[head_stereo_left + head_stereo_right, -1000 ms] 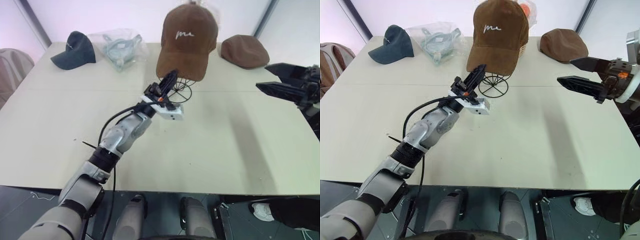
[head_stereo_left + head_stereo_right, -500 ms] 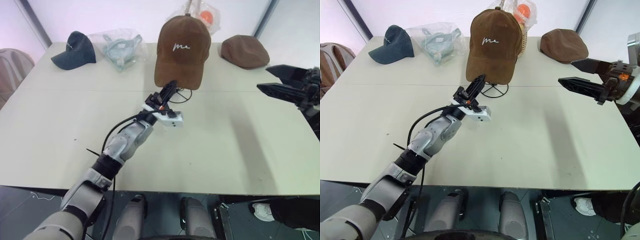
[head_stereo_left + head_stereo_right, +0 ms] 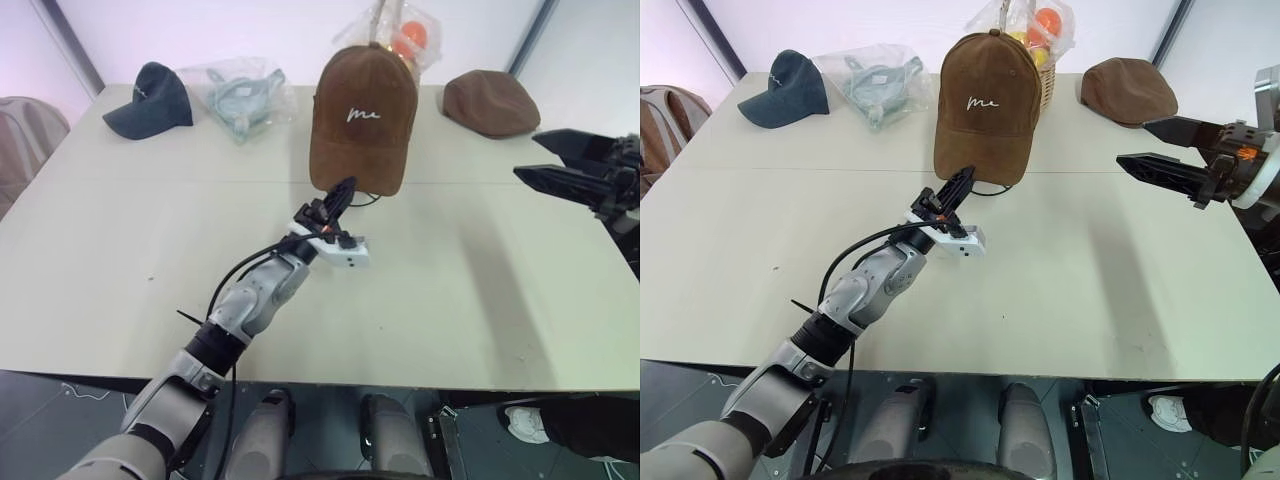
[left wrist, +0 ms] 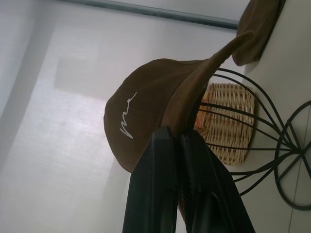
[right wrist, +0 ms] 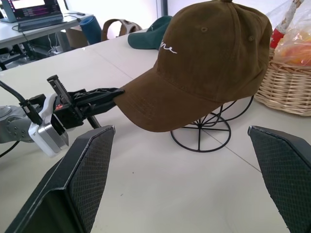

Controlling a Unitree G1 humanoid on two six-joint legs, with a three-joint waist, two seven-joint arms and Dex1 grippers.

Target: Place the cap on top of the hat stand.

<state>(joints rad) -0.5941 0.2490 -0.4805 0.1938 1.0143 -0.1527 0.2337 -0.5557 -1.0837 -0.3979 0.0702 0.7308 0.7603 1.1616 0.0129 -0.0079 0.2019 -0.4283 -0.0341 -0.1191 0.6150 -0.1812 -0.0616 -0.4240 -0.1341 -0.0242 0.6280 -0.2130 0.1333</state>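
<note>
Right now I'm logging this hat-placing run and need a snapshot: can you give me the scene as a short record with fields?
cap: brown baseball cap with white script, draped over the stand, brim toward the robot
stand: black wire hat stand, on the table behind the brim
left gripper: shut on the cap's brim edge
right gripper: open, holding nothing, off to the right of the cap
table: pale tabletop
other items: dark navy baseball cap; plain brown flat cap; wicker basket behind the stand
</note>
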